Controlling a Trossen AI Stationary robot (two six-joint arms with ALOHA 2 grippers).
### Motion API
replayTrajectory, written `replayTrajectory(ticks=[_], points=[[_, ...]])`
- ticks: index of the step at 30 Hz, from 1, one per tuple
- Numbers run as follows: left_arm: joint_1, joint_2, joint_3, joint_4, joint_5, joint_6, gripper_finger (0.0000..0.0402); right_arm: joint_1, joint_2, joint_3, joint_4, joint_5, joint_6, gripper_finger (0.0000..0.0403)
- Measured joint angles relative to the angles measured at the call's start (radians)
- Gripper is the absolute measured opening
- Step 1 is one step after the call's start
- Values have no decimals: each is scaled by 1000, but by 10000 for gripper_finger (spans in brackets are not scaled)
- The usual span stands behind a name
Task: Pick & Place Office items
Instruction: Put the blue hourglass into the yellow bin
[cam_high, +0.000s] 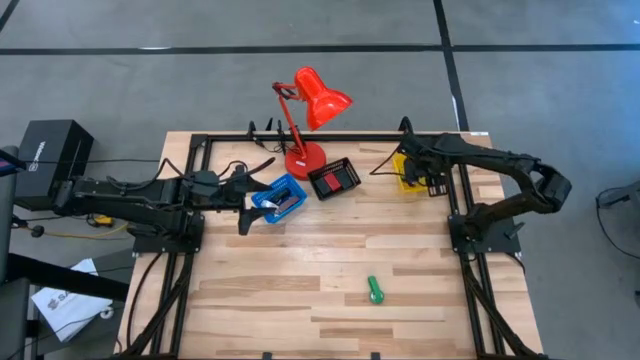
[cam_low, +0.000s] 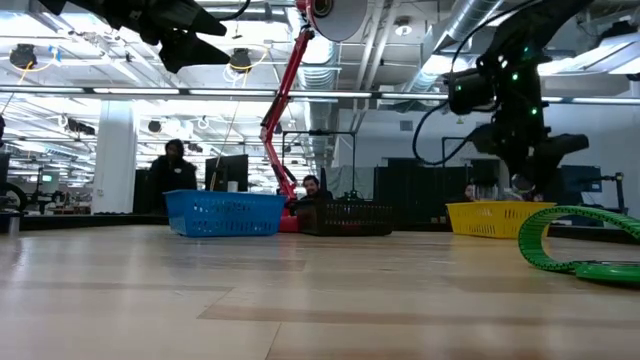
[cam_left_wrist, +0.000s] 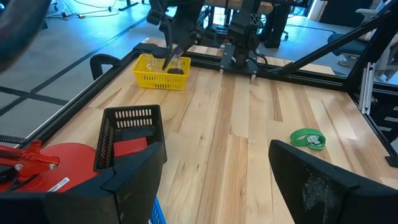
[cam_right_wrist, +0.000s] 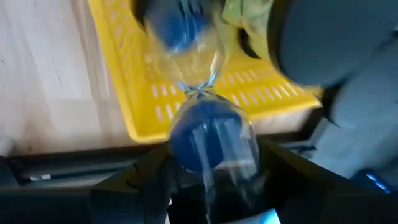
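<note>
Hourglass (cam_right_wrist: 208, 134), a clear glass one with blue sand, is sitting between the jaws of the right gripper (cam_right_wrist: 211, 163). The jaws are closing on its near bulb from both sides, and the far bulb is pointing out ahead of the fingers. Gripping one bulb rather than the thin waist looks sensible, since the bulb is giving the pads more to hold. The right gripper is hanging over the yellow tray (cam_right_wrist: 118, 62) at the far right of the tabletop (cam_high: 300, 260). The hourglass is tilting above the tray's rim rather than resting in it, so I am judging this as a carry, either into the tray or out of it; which one, I cannot tell.

Farther out, the left gripper (cam_left_wrist: 217, 177) is waiting with its jaws spread wide and holding nothing, just beside the blue tray (cam_high: 268, 198). The black tray (cam_high: 333, 178) and the red lamp (cam_high: 305, 120) are standing between the two arms. A green roll (cam_high: 375, 290) is lying alone on the near part of the tabletop, well apart from every tray, probably awaiting a later pick.
</note>
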Motion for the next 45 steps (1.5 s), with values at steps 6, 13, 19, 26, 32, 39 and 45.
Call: replayTrajectory(ticks=[6,13,19,26,32,39,45], points=[[0,0,0,1,0,0,285,76,-51,22,-29,114,29,193],[0,0,0,2,0,-2,285,155,-24,22,-99,121,104,193],[0,0,0,2,0,-3,285,215,-10,22,-84,122,68,203],[0,0,0,2,0,-3,285,222,-10,22,-96,121,38,193],[0,0,0,2,0,-3,285,201,3,22,-93,120,-87,208],[0,0,0,3,0,-3,285,163,124,22,-80,145,-151,193],[0,0,0,3,0,-2,285,154,169,29,-68,180,-152,202]])
